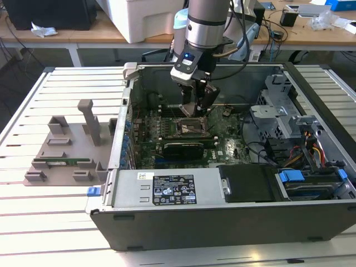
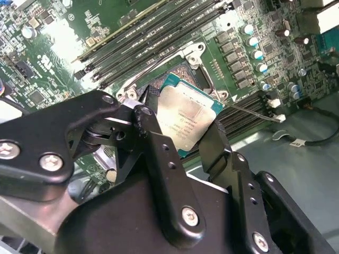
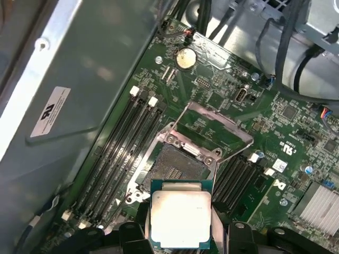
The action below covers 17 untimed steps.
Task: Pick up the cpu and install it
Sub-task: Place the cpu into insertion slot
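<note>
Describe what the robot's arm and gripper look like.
The arm is a silver-grey cylinder with a dark band, black cables hanging alongside, and a small blue light near the wrist. The gripper is matte black, its angular linked fingers fastened with silver screws.

Silver-topped cpu (image 3: 180, 219) clamped between dark jaws, just beside the open socket (image 3: 177, 166), green motherboard (image 3: 212, 99) around it

Below the claw (image 1: 197, 105) and the cpu (image 3: 180, 219) it grips, the socket (image 3: 177, 168) lies bare, frame (image 3: 212, 124) swung up. Memory slots (image 3: 127, 143) flank it on 2 sides; the case wall (image 3: 79, 79) and cables (image 3: 286, 47) stand near.
</note>
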Tool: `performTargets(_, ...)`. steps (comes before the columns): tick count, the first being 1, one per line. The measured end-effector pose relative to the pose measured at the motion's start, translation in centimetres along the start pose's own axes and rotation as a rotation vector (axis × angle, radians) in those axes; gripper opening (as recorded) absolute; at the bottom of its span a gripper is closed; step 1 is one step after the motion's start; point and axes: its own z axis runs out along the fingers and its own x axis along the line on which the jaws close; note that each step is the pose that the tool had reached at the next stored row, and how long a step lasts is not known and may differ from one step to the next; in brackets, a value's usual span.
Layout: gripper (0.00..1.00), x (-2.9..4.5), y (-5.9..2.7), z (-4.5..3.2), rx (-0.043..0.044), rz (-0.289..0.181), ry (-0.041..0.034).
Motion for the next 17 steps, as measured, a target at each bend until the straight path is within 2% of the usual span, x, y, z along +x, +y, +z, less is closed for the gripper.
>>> performTargets(9, 0.55, 0.00, 0.00, 0.01, 0.0010, 0.069, 0.0034)
performTargets(17, 0.55, 0.00, 0.00, 0.01, 0.0036, 0.160, 0.0055)
